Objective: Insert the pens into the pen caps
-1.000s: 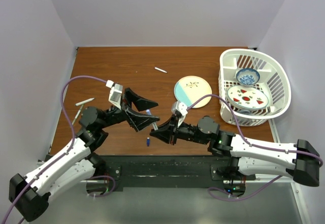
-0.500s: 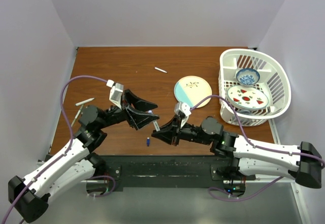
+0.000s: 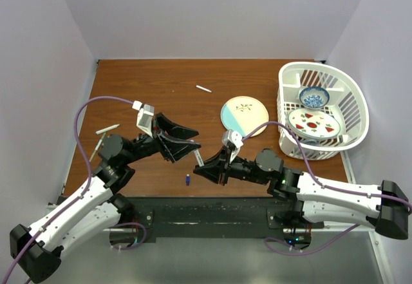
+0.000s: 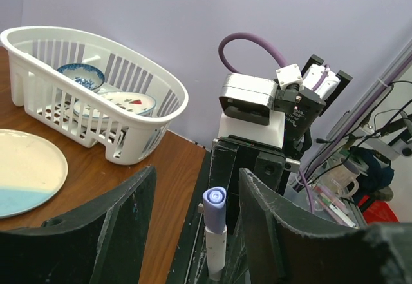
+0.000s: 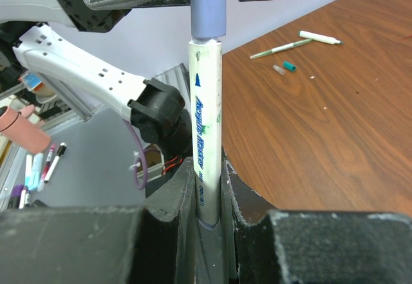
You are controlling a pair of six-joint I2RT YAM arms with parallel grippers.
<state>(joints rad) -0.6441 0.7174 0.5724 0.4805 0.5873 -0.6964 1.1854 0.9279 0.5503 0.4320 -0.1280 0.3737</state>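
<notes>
My right gripper [image 3: 201, 166] [image 5: 207, 168] is shut on a white pen [image 5: 206, 123] and holds it above the table's front edge. A pale blue pen cap [image 5: 208, 4] [image 4: 214, 208] sits on the pen's tip. My left gripper [image 3: 192, 143] [image 4: 198, 181] is open, its jaws wide on either side of the capped tip without touching it. Two more pens [image 3: 107, 129] [image 3: 98, 146] lie at the left with a green cap [image 5: 289, 67] beside them. A third pen [image 3: 203, 89] lies far centre. Another blue cap [image 3: 187, 179] lies near the front edge.
A cream and blue plate [image 3: 244, 116] lies right of centre. A white basket [image 3: 351, 104] at the far right holds a blue bowl [image 3: 314, 96] and a strawberry plate [image 3: 314, 123]. Walls close in the left, back and right sides.
My left gripper has stayed in almost the same place. The capped pen stays in the right gripper, which has shifted slightly.
</notes>
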